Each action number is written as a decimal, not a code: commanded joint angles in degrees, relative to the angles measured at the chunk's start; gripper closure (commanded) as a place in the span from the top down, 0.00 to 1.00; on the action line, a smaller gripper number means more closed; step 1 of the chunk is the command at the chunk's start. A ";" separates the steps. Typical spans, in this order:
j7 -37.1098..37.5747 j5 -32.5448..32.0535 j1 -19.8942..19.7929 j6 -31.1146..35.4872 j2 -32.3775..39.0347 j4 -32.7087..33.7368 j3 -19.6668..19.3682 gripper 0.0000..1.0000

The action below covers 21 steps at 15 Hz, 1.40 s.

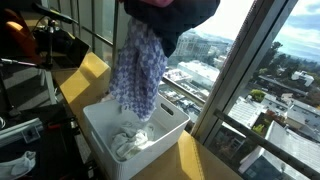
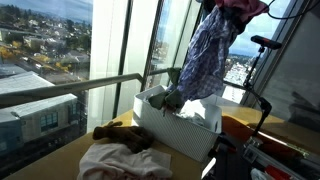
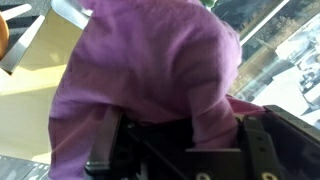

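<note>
- While held high beside the window, hanging straight down over white bin [image 1: 100, 140]: checkered garment [image 1: 138, 70], with its lower end just above the white laundry [image 1: 130, 142] inside. Height judged enough to keep fabric off the rim.
- Draped over pincer [image 3: 170, 125] and hiding its fingers: purple cloth [image 3: 150, 70], bunched at top of checkered garment in both exterior views.
- Pressed together, pinching purple cloth, with exact contact buried under folds.
- Lying on tabletop near bin, well apart from pincer: brown item [image 2: 120, 133], pale pink pile [image 2: 120, 160].
</note>
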 commanded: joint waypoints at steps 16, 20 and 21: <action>1.09 2.96 4.79 20.80 5.47 -24.40 4.96 0.01; 0.83 1.09 2.18 22.17 6.68 -24.99 3.07 0.01; 0.95 0.45 1.60 22.80 6.96 -25.13 2.77 0.01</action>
